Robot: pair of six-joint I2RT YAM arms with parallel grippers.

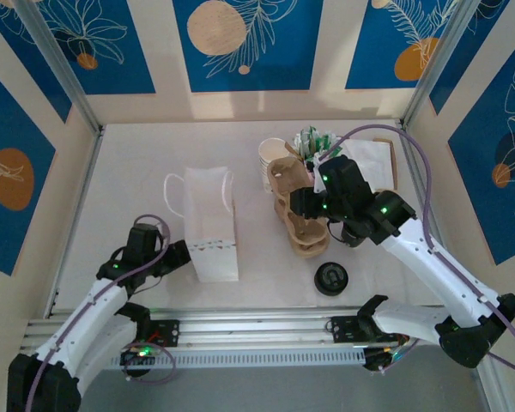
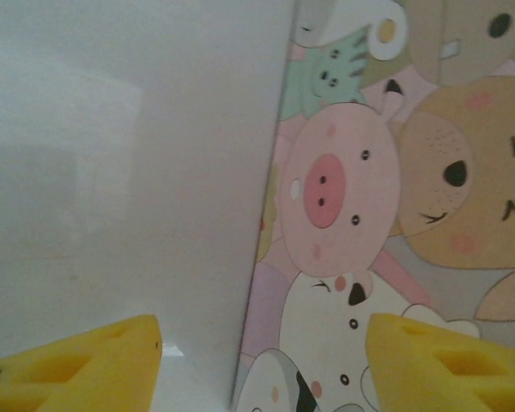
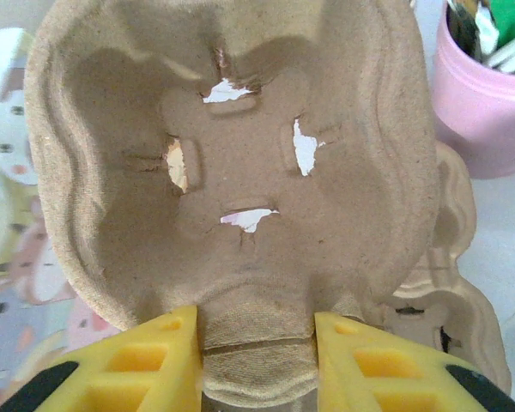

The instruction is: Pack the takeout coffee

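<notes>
Your right gripper (image 3: pixel 256 348) is clamped on the cardboard cup carrier (image 3: pixel 240 120). On your left gripper (image 2: pixel 262 365) the jaws stand apart, either side of the paper bag (image 2: pixel 352 215) edge.

My workplace, a robot test cell: white table (image 1: pixel 137 154) walled by blue printed panels (image 1: pixel 240 43) on aluminium posts (image 1: pixel 58 64); my left arm (image 1: pixel 86 313) and right arm (image 1: pixel 429 257) bolted to a rail (image 1: pixel 266 322).

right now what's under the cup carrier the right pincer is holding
A second pulp carrier lies beneath the held cup carrier, its edge showing at lower right. Pale patches show through the slots; everything else below is covered.
</notes>
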